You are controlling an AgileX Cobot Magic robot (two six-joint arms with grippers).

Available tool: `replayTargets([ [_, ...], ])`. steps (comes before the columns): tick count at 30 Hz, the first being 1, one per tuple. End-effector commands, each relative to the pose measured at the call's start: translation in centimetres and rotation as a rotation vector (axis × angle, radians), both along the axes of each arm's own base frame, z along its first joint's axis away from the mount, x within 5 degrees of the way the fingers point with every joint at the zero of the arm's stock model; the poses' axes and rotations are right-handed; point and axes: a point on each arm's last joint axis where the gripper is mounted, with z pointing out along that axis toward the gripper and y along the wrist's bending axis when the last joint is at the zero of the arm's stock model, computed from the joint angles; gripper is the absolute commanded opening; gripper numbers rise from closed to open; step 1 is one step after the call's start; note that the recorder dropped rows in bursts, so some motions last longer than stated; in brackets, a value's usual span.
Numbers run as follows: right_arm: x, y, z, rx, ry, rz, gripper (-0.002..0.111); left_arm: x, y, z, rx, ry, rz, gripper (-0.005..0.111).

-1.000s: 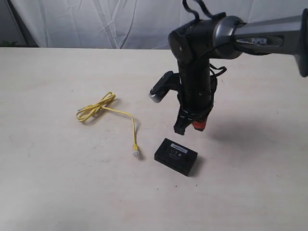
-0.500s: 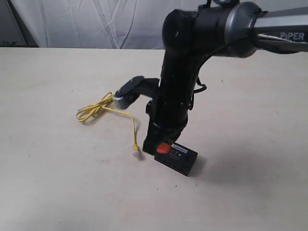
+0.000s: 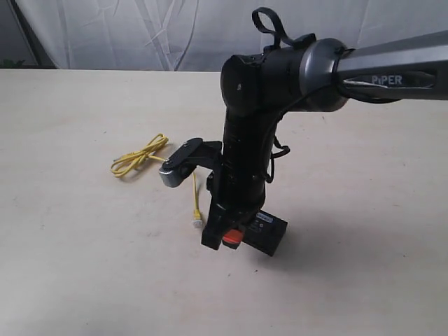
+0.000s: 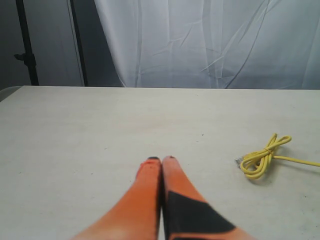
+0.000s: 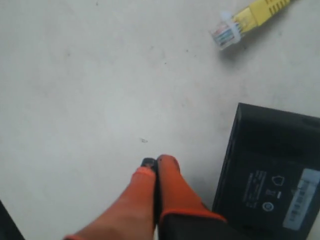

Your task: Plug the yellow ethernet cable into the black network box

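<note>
The yellow ethernet cable [image 3: 137, 157] lies on the table at the left in a knotted loop, and its clear plug [image 3: 197, 222] rests near the black network box [image 3: 270, 234]. My right gripper [image 3: 224, 240] is shut and empty, low over the table at the box's left end, between box and plug. In the right wrist view its orange fingertips [image 5: 167, 165] are pressed together beside the box [image 5: 272, 175], with the plug [image 5: 227, 32] farther ahead. My left gripper [image 4: 161, 160] is shut and empty above bare table, and the cable's coil [image 4: 262, 156] lies off to its side.
The right arm [image 3: 248, 140] stands over the box and hides part of it; its wrist camera [image 3: 175, 166] sticks out above the cable's straight run. The pale table [image 3: 84, 266] reaches to a white curtain [image 3: 140, 35] at the back.
The right arm has swung left, from just beyond the box's far side to its left end. Cable and box have not moved.
</note>
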Motion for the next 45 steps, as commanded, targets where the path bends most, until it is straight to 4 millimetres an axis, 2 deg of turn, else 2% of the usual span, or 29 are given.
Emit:
replayTargets([
  [1, 0.1, 0.3, -0.9, 0.003, -0.022, -0.002, -0.001, 0.0, 0.0, -0.1, 0.0, 0.0, 0.001, 0.0],
  [9, 0.7, 0.2, -3.0, -0.053, -0.047, 0.028, -0.001, 0.0, 0.0, -0.1, 0.0, 0.0, 0.001, 0.0],
  [27, 2.4, -0.4, -3.3, -0.098, -0.218, 0.082, -0.001, 0.0, 0.0, -0.1, 0.0, 0.0, 0.001, 0.0],
  [39, 4.5, -3.0, -3.3, -0.114, -0.209, -0.001, -0.001, 0.0, 0.0, -0.1, 0.0, 0.0, 0.001, 0.0],
  [42, 4.5, -3.1, -3.2, -0.11, -0.204, -0.008, -0.001, 0.0, 0.0, -0.1, 0.0, 0.0, 0.001, 0.0],
  [45, 4.2, -2.7, -1.0, -0.056, -0.181, -0.055, -0.001, 0.0, 0.0, -0.1, 0.0, 0.0, 0.001, 0.0],
])
